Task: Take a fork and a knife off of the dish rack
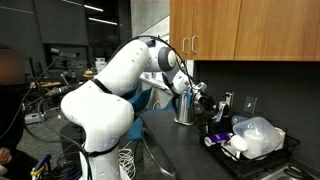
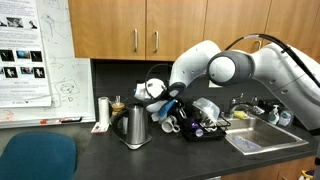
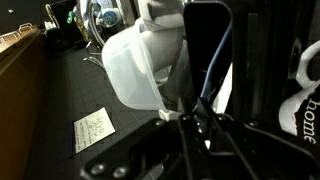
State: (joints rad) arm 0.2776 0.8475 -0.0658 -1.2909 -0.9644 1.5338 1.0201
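The low black dish rack (image 2: 208,131) stands on the dark counter beside the sink; it also shows in an exterior view (image 1: 262,160). It holds clear plastic containers (image 1: 255,135) and mugs. My gripper (image 2: 172,106) hangs over the rack's cutlery-holder end (image 1: 216,128). In the wrist view its fingers (image 3: 200,106) are drawn close together around a thin blue-handled utensil (image 3: 216,58) that stands upright between them. I cannot tell whether it is a fork or a knife. A translucent plastic container (image 3: 140,60) sits just beside it.
A tall shiny steel cylinder (image 1: 184,108) stands behind the gripper. A steel kettle (image 2: 135,128) is on the counter. The sink (image 2: 262,141) is beside the rack. Wooden cabinets (image 2: 150,30) hang overhead. A white mug (image 3: 305,100) is in the rack.
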